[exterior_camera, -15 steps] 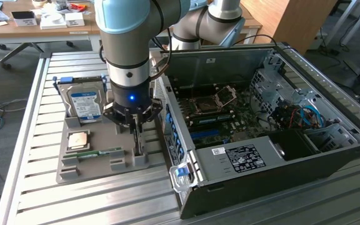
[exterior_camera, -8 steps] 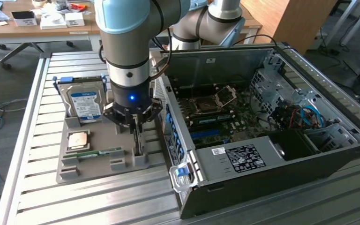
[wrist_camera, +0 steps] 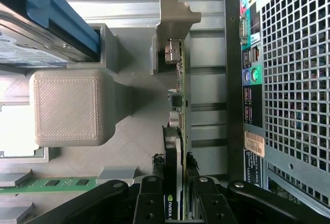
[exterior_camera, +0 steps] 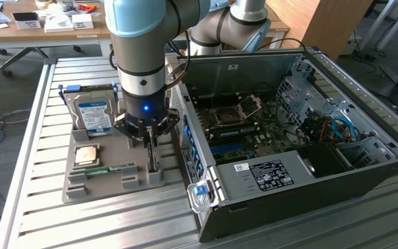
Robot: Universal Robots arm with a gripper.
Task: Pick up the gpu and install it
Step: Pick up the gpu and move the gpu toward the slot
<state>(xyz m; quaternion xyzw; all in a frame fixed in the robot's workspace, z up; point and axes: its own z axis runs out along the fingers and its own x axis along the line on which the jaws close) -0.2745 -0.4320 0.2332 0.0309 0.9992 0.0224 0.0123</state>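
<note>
My gripper (exterior_camera: pixel 148 141) points straight down over the grey tray (exterior_camera: pixel 74 189), left of centre in the exterior view, with its fingers (wrist_camera: pixel 149 198) clamped on the two faces of the gpu (exterior_camera: pixel 152 158). The gpu stands on edge in its slot along the tray's side nearest the open computer case (exterior_camera: pixel 310 171) on the exterior view's right. The hard drive (exterior_camera: pixel 94 116) stands upright just to the exterior view's left of my gripper, and the memory stick (exterior_camera: pixel 109 169) lies lower in that frame.
</note>
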